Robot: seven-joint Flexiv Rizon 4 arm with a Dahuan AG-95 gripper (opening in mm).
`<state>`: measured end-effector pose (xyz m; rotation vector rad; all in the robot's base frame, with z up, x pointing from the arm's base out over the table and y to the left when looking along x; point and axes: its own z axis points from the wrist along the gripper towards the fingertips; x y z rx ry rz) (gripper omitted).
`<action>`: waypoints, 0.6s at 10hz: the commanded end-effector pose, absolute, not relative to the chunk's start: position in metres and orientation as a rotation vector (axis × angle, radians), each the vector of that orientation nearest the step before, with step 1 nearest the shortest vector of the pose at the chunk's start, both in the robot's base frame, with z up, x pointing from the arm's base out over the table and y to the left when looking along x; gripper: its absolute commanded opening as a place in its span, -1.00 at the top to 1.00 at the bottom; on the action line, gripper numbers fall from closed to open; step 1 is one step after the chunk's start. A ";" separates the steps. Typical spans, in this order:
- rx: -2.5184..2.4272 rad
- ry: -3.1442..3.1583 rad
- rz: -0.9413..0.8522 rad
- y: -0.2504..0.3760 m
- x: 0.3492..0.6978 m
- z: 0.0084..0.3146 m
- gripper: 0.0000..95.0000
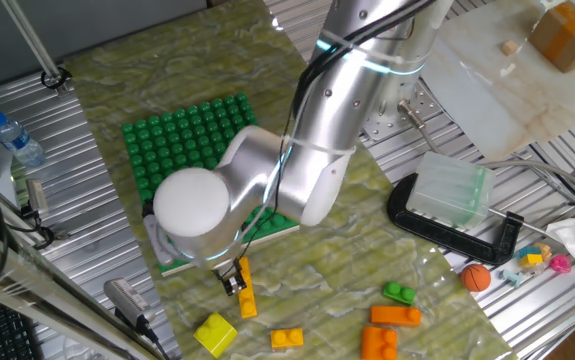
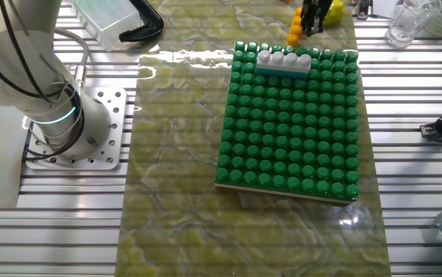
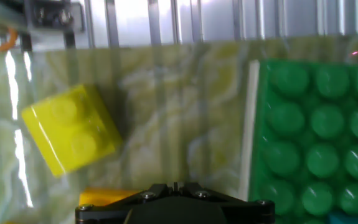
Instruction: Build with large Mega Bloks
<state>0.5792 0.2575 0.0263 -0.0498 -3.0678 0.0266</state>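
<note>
Beside the green baseplate (image 1: 192, 130), gripper (image 1: 233, 280) closed near a long orange brick (image 1: 246, 290), with yellow brick (image 1: 215, 333) close by.

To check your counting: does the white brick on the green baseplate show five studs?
No, the white brick on the baseplate shows four studs in a row.

One fixed view is looking down steeply from above the arm onto the tabletop (image 1: 167, 90). The other fixed view is facing it from across the green baseplate (image 2: 290, 123). The hand view is hovering close, sharing the baseplate's edge and a yellow brick (image 3: 70, 127).
</note>
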 end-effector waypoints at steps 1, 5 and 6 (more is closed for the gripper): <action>-0.034 -3.065 0.017 0.253 0.572 0.025 1.00; -0.034 -3.065 -0.034 0.249 0.567 0.025 1.00; -0.056 -3.059 -0.076 0.249 0.567 0.025 1.00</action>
